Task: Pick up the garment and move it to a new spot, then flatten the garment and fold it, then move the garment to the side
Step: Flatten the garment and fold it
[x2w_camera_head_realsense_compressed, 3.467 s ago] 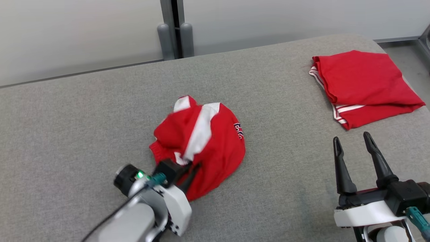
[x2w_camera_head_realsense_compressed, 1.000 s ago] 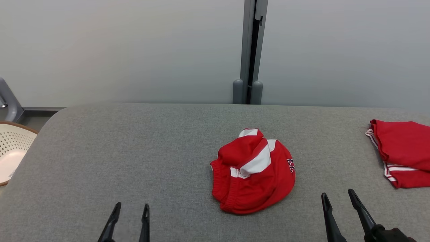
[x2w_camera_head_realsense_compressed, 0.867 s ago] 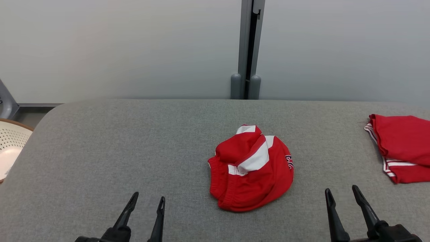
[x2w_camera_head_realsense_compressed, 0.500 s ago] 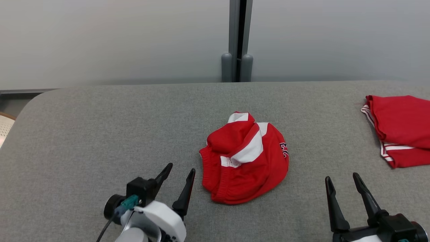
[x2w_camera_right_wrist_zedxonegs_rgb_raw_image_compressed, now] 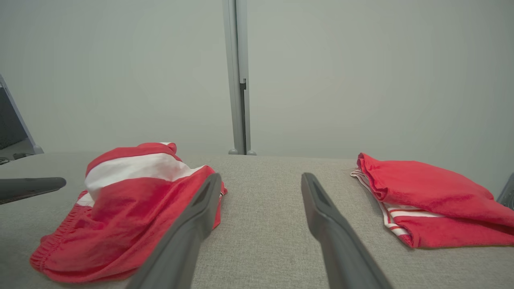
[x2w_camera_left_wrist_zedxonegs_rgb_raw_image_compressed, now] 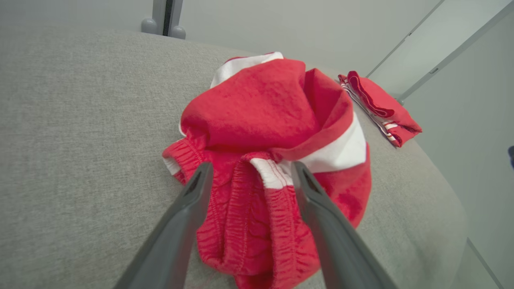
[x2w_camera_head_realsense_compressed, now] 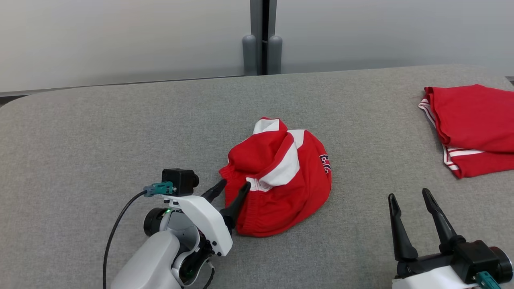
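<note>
The garment, a pair of red shorts with white panels, sits bunched in a rounded heap at the centre of the head view, on the grey cushioned surface. It is soft knit cloth. Its gathered elastic waistband is ribbed and puckered and faces the lower left of the frame, where it makes a thick, easy edge to pinch.

The left gripper comes in low from the lower left with its jaws spread wide and nothing clamped. In the left wrist view its 2 long dark fingers sit on either side of the waistband folds. Whether the tips touch the cloth I cannot tell. That placement fits the first step, taking hold of the heap to carry it to a new spot. A grip on the doubled band should lift more layers than one on the smooth panel.

The right gripper is at the lower right of the head view, also wide open and holding nothing. It points up the frame over bare surface, well apart from the heap, and looks parked until 2 hands are needed for flattening.

At the right edge lies a second red garment, folded flat with striped trim showing, so that side looks like the place for finished pieces. The surface has a coarse woven texture that may drag on cloth slid across it.
</note>
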`<state>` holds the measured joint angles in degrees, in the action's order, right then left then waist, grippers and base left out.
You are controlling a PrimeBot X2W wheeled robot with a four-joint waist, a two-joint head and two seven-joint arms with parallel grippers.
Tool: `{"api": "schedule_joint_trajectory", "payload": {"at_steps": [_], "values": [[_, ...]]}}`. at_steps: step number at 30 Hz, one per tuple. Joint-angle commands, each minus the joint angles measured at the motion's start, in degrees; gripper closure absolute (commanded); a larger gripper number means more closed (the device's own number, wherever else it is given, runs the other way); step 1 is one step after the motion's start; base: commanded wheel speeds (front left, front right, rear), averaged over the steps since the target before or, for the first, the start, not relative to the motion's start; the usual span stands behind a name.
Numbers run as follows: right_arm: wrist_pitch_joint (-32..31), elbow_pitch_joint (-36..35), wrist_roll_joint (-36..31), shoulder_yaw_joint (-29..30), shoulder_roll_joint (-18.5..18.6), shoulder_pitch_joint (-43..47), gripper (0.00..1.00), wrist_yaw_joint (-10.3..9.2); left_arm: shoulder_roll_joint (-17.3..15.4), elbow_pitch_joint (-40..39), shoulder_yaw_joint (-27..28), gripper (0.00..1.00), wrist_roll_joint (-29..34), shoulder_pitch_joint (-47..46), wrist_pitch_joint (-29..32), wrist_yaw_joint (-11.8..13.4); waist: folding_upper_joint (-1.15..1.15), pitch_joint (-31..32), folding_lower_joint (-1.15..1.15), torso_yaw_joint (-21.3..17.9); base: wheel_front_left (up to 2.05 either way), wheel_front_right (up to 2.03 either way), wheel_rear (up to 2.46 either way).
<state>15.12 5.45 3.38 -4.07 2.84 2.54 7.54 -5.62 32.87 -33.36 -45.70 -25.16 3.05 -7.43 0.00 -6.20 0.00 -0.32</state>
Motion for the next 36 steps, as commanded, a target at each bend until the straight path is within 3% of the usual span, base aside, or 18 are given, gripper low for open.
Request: {"api": "schedule_joint_trajectory", "payload": {"at_steps": [1,19,27,29,32,33,34,35,36], "values": [[0.02,-0.03,-0.32,0.04,0.11,-0.5,0.0,-0.11,0.1,0.58,-0.38,0.0,-0.66,-1.05,0.34,-0.08,0.0,-0.19,0.0,-0.39,0.0,0.0,0.0],[0.02,-0.38,-1.75,-0.44,0.1,-1.45,0.0,-0.11,-0.96,5.98,-6.83,0.0,-9.26,-5.41,-0.23,-0.08,0.0,-1.83,0.0,-1.96,0.0,0.0,0.0],[0.02,-0.73,-2.17,-0.4,0.1,-2.04,0.0,-0.11,-1.83,6.89,-10.04,0.14,-12.3,-7.3,-0.89,-0.08,0.0,-2.89,0.0,-2.41,0.0,0.0,0.0],[0.02,-0.77,-2.15,-0.38,0.11,-2.26,0.0,-0.11,-1.98,6.83,-10.7,0.29,-13.25,-7.61,-0.93,-0.08,0.0,-3.14,0.0,-2.51,0.0,0.0,0.0],[0.02,-0.8,-2.04,-0.36,0.11,-2.32,0.0,-0.11,-2.25,6.2,-11.58,0.64,-14.84,-7.71,-1.1,-0.08,0.0,-3.45,0.0,-2.64,0.0,0.0,0.0],[0.02,-0.8,-2.04,-0.36,0.11,-2.32,0.0,-0.11,-2.25,6.2,-11.58,0.64,-14.84,-7.71,-1.1,-0.08,0.0,-3.45,0.0,-2.64,0.0,0.0,0.0],[0.02,-0.84,-2.02,-0.37,0.11,-2.36,0.0,-0.11,-2.45,5.94,-11.78,0.77,-15.29,-7.87,-1.36,-0.08,0.0,-3.53,0.0,-2.67,0.0,0.0,0.0],[0.02,-0.88,-2.0,-0.36,0.1,-2.42,0.0,-0.11,-2.71,5.69,-12.08,0.98,-15.62,-8.15,-1.76,-0.09,0.0,-3.62,0.0,-2.68,0.0,0.0,0.0],[0.02,-0.92,-2.0,-0.34,0.1,-2.46,0.0,-0.11,-2.9,5.48,-12.38,1.0,-16.02,-8.36,-2.12,-0.09,0.0,-3.67,0.0,-2.66,0.0,0.0,0.0]]}}
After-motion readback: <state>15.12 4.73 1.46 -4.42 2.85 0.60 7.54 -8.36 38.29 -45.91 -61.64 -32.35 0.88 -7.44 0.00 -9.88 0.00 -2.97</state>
